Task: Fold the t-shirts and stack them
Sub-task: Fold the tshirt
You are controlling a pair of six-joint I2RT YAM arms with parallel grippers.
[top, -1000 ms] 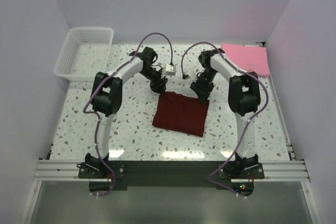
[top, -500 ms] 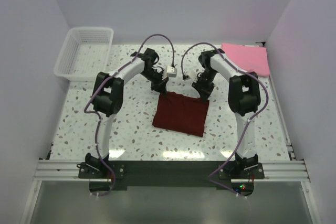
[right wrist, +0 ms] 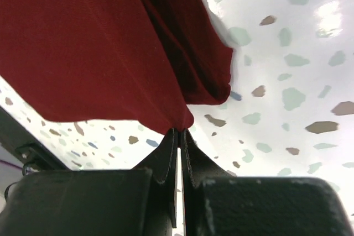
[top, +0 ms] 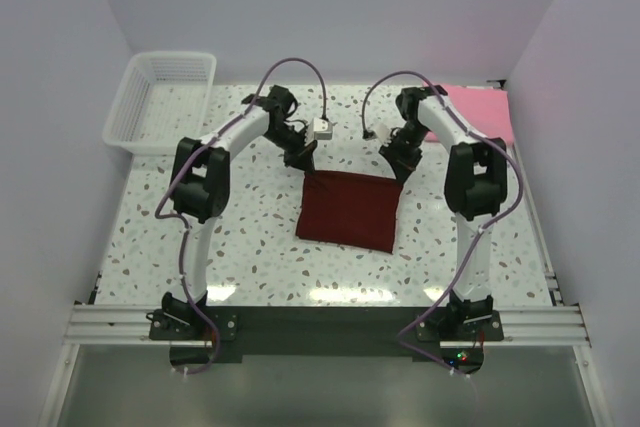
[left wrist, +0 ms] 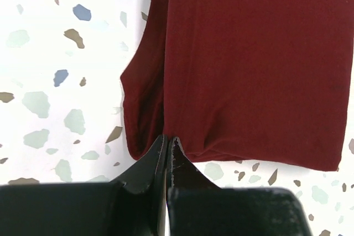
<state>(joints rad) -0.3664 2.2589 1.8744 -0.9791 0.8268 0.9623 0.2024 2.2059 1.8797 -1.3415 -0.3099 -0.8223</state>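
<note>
L grip [left wrist: 167,139]; R grip [right wrist: 180,131] tight on tee [top: 348,209]

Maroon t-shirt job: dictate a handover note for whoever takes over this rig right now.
Left pincer: shut on the far left corner of the maroon t-shirt.
Right pincer: shut on its far right corner.
Maroon t-shirt: a partly folded rectangle in the middle of the table.
Pink t-shirt: folded, at the table's far right corner.
Done: pink folded.
Left: probably finish the maroon fold, then stack it with the pink.
</note>
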